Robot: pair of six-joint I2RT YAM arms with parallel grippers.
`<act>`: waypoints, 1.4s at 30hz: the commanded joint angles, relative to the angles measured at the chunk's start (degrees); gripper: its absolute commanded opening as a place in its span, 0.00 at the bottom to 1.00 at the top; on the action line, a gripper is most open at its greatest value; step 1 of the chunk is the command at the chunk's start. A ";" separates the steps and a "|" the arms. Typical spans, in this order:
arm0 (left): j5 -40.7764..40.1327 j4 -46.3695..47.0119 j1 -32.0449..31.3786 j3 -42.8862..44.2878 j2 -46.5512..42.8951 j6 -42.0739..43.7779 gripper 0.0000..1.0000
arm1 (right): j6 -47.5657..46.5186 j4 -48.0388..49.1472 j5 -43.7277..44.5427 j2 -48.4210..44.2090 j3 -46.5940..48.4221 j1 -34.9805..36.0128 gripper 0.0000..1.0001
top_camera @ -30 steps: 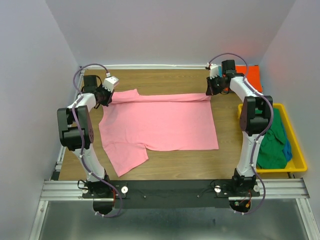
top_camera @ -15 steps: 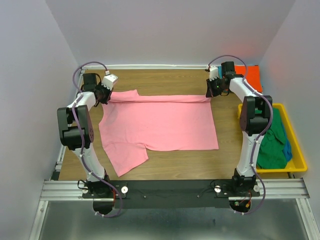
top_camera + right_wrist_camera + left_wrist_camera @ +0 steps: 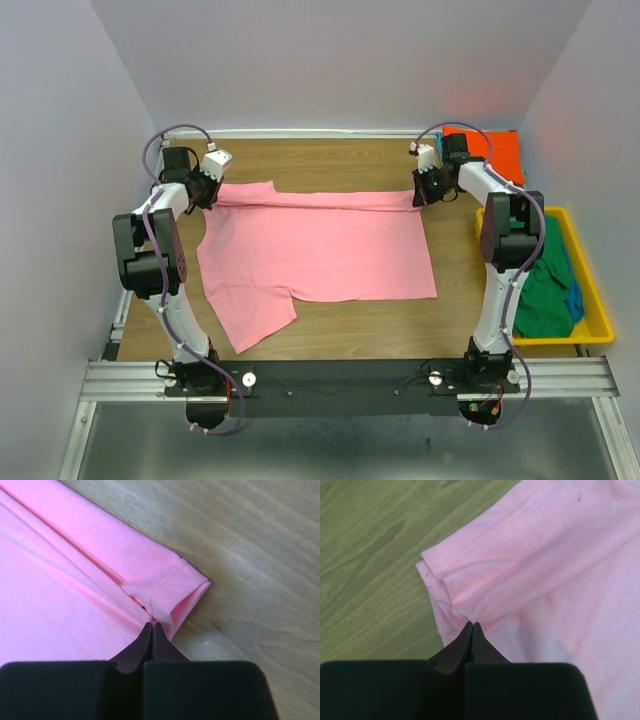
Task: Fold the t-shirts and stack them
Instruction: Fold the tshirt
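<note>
The pink t-shirt [image 3: 320,245] lies spread flat on the wooden table, with its far edge folded over in a narrow strip. My left gripper [image 3: 210,192] is shut on the shirt's far left corner; in the left wrist view the shut jaws [image 3: 472,625] pinch the pink cloth [image 3: 545,555]. My right gripper [image 3: 422,196] is shut on the far right corner; in the right wrist view the jaws [image 3: 152,625] pinch the hemmed pink fold [image 3: 165,587]. The orange t-shirt [image 3: 495,150] lies folded at the back right. The green t-shirt [image 3: 545,290] and the blue t-shirt [image 3: 576,300] lie in the bin.
A yellow plastic bin [image 3: 600,305] stands at the right table edge beside the right arm. White walls close off the back and both sides. A metal rail runs along the near edge with the arm bases on it.
The right gripper has moved down a little towards the table with the shirt's far right corner, and the left gripper has hardly moved. The right arm uncovers more of the orange shirt.
</note>
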 commanded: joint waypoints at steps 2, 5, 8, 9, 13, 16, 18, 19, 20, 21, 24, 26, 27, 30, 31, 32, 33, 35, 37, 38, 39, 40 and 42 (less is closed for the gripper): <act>-0.92 -1.27 0.57 -2.11 1.56 3.32 0.00 | -2.64 -0.09 0.76 -1.44 -1.60 -0.55 0.01; -0.83 -5.47 0.22 -1.32 2.35 7.00 0.06 | -2.64 -0.44 0.41 -1.35 -1.07 -0.55 0.10; 0.30 -9.52 0.39 2.27 2.79 9.82 0.32 | -3.25 -0.80 0.23 -2.67 -0.63 -0.55 0.35; 2.05 -11.71 0.57 4.63 2.79 10.00 0.51 | -3.17 -0.80 0.23 -3.02 -0.02 -0.55 0.48; 4.53 -13.14 0.66 11.85 3.32 8.08 0.57 | -1.07 -0.97 0.23 -3.90 3.58 -0.55 0.58; 5.58 -14.54 0.74 19.21 6.74 5.53 0.57 | -0.01 -1.41 -0.47 -3.38 6.39 -0.46 0.58; 6.37 -15.95 0.66 24.83 10.42 3.15 0.57 | 0.70 -2.20 -1.08 -2.32 7.80 -0.46 0.57; 6.81 -16.65 0.66 26.61 11.74 2.45 0.57 | 0.88 -2.55 -1.35 -1.89 8.33 -0.55 0.57; 7.16 -17.27 0.66 28.11 12.97 1.92 0.58 | 1.31 -2.90 -1.79 -1.45 9.20 -0.37 0.56; 7.43 -17.62 0.74 30.30 15.08 0.61 0.59 | 1.58 -3.43 -1.96 -0.57 9.56 -0.37 0.56; 7.52 -17.97 0.74 33.47 18.25 -0.89 0.61 | 2.90 -4.14 -2.49 0.84 10.35 -0.20 0.55; 7.69 -18.06 0.57 34.45 19.31 -1.68 0.62 | 3.16 -4.40 -2.58 1.98 10.36 0.15 0.55; 7.87 -17.98 0.66 34.63 20.10 -1.95 0.61 | 3.25 -4.57 -2.49 2.33 10.27 0.42 0.55; 7.26 -17.71 0.39 35.42 21.85 -3.09 0.62 | 3.07 -4.66 -2.14 3.48 9.92 0.51 0.55; 6.56 -17.71 0.39 35.94 22.30 -3.35 0.61 | 3.07 -4.66 -2.14 3.65 9.74 0.60 0.55; 6.46 -17.71 0.48 36.12 22.65 -3.79 0.61 | 3.07 -4.66 -2.05 3.92 9.74 0.60 0.55; 6.46 -17.71 0.48 36.30 23.26 -3.97 0.60 | 3.07 -4.75 -2.05 4.01 9.74 0.60 0.55; 6.46 -17.80 0.48 36.56 23.71 -4.15 0.58 | 3.08 -4.75 -1.97 4.01 9.65 0.60 0.55; 6.81 -17.80 0.39 36.47 23.97 -4.24 0.54 | 2.99 -4.75 -1.79 4.01 9.65 0.60 0.55; 7.08 -17.80 0.39 36.39 24.06 -4.15 0.52 | 2.90 -4.75 -1.62 4.01 9.65 0.60 0.55; 7.16 -17.89 0.31 36.30 23.89 -4.32 0.50 | 2.90 -4.75 -1.44 4.01 9.65 0.68 0.55; 7.60 -17.89 0.31 36.04 23.80 -4.24 0.45 | 2.90 -4.84 -1.44 4.09 9.74 0.60 0.55; 8.04 -18.06 0.31 35.60 23.27 -4.15 0.38 | 2.90 -4.84 -1.26 4.18 9.74 0.60 0.54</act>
